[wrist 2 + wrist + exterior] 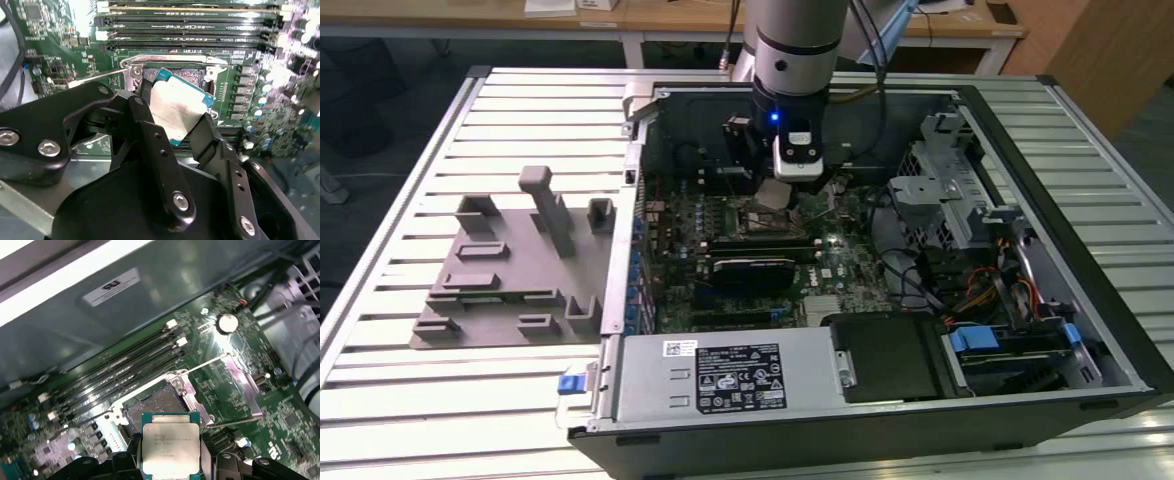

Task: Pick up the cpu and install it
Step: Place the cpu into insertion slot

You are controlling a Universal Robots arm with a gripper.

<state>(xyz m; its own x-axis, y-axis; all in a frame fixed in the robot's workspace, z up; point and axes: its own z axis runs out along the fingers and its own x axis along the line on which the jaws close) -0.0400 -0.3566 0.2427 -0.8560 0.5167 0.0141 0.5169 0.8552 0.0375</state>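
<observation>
My gripper [782, 188] hangs inside the open computer case [1067, 300], shut on the cpu [778, 198], a small square chip with a pale silver top and a green edge. In both wrist views the cpu [177, 107] [170, 445] sits between the two black fingers [150, 135], tilted and held a little above the motherboard. Just beyond the chip is the open cpu socket [155, 407] [175, 75]. Its metal load plate [240, 382] is swung back to one side. The lower edge of the chip is hidden by the gripper body.
Memory slots [125, 365] run alongside the socket. A long black module [754, 245] lies on the green board near it. A grey plastic fixture [507, 270] with upright blocks stands on the slatted table at the exterior view's left. Drive cage [947, 170], cables [974, 290] and power supply [720, 380] crowd the case.
</observation>
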